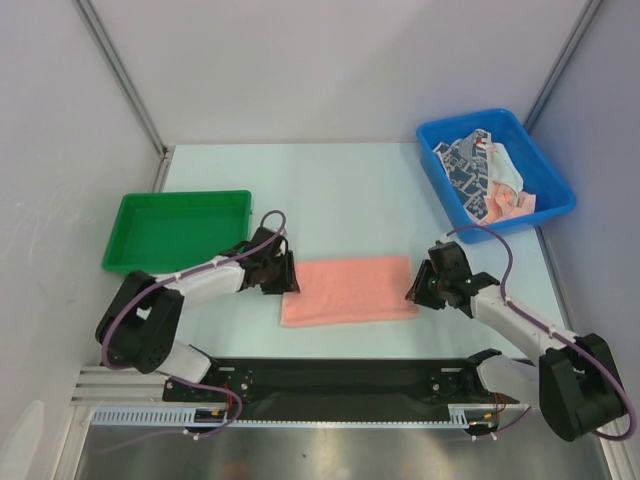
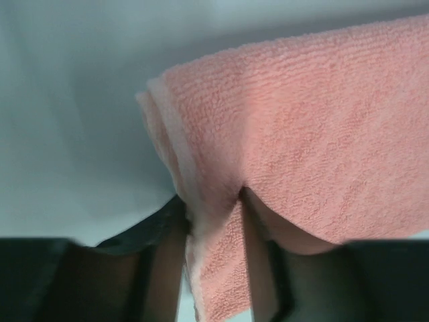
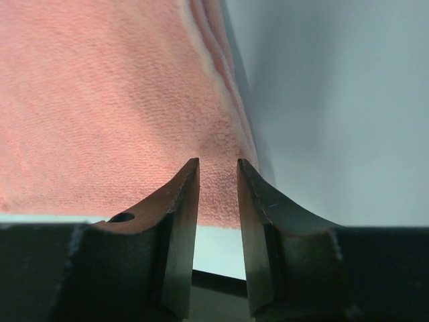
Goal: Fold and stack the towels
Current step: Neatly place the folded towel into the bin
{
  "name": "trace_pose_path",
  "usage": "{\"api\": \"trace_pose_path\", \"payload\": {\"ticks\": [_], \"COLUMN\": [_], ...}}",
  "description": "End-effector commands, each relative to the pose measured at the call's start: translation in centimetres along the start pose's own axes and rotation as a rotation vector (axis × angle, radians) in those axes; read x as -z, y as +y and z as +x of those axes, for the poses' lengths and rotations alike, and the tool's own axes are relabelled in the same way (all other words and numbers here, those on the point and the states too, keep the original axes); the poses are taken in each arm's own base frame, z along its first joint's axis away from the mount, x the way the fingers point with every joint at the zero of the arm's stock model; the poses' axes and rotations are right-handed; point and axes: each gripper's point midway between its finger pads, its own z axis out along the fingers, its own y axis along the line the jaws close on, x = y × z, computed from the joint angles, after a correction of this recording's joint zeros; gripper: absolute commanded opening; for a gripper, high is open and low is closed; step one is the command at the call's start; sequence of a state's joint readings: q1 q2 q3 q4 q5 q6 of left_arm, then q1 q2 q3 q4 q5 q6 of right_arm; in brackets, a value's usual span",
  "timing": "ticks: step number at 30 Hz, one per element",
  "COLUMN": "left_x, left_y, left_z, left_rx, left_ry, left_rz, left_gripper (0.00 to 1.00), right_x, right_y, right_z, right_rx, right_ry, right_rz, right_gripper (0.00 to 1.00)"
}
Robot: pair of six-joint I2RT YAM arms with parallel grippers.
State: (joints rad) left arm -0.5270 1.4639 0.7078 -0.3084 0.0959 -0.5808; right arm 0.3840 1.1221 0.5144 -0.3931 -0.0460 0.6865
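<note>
One salmon-pink towel, not yet pinched at either end.

Left to right I count one green tray (image 1: 120,215); my left gripper (image 1: 283,272), closing on the folded left edge of the single salmon-pink towel (image 1: 350,290) lying flat mid-counter (image 1: 350,190); my right gripper (image 1: 414,285) at its right edge, jaws narrow with no cloth between them; and one blue bin (image 1: 465,120) holding crumpled navy-and-white patterned towels (image 1: 470,165) (too tangled to count), one white towel (image 1: 505,165) and a bit of pink cloth (image 1: 525,200). I judge that if I lift or pull with the left alone, the towel will drag askew and its stacked layers may slide apart. The narrow right jaws could also catch only the top layer.
</note>
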Motion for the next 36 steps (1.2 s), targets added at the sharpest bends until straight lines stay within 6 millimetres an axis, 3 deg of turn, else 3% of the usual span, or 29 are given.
{"api": "trace_pose_path", "payload": {"ticks": [1,2,3,5,6,7,8,13,16,19,23,32,36], "left_x": [-1.8,-1.9,-2.0,-1.8,-1.7,-1.3,-0.9,2.3,5.0,7.0,10.1,14.6,15.2], "left_y": [1.2,1.4,1.5,1.7,1.8,1.5,2.0,1.8,1.5,3.1,4.3,12.4,15.2], "left_z": [2.3,2.6,2.9,3.2,3.1,2.5,2.4,-1.7,-5.9,-7.4,-11.1,-18.5,-20.0], "left_rx": [0.023,0.034,0.037,0.050,0.051,0.050,0.043,-0.010,-0.057,-0.117,-0.168,-0.114,-0.094], "left_ry": [0.077,0.090,0.103,0.125,0.124,0.113,0.118,0.035,-0.039,-0.035,-0.085,-0.114,-0.094], "left_rz": [-0.019,-0.027,-0.035,-0.057,-0.067,-0.071,-0.107,-0.213,-0.303,-0.432,-0.525,-0.805,-0.861], "left_gripper": [0.38,0.32,0.21,0.10,0.02,0.00,0.00,0.00,0.00,0.00,0.00,0.00,0.00], "right_x": [1.9,2.4,2.9,4.4,4.8,5.3,6.3,8.5,9.2,9.2,8.6,5.8,5.1], "right_y": [1.6,2.3,2.6,3.8,3.9,4.2,5.0,6.6,7.0,7.0,7.1,6.1,6.0], "right_z": [-2.0,-2.4,-2.7,-3.9,-4.1,-4.5,-5.1,-6.5,-7.2,-7.7,-8.1,-8.9,-9.3], "right_rx": [0.048,0.051,0.053,0.054,0.052,0.054,0.059,0.069,0.087,0.106,0.123,0.144,0.150], "right_ry": [-0.082,-0.095,-0.104,-0.150,-0.157,-0.167,-0.191,-0.241,-0.267,-0.275,-0.276,-0.240,-0.236], "right_rz": [-0.062,-0.081,-0.091,-0.131,-0.133,-0.142,-0.164,-0.223,-0.226,-0.207,-0.206,-0.164,-0.159], "right_gripper": [0.38,0.41,0.56,0.65,0.74,0.82,0.99,1.00,1.00,1.00,1.00,1.00,1.00]}}
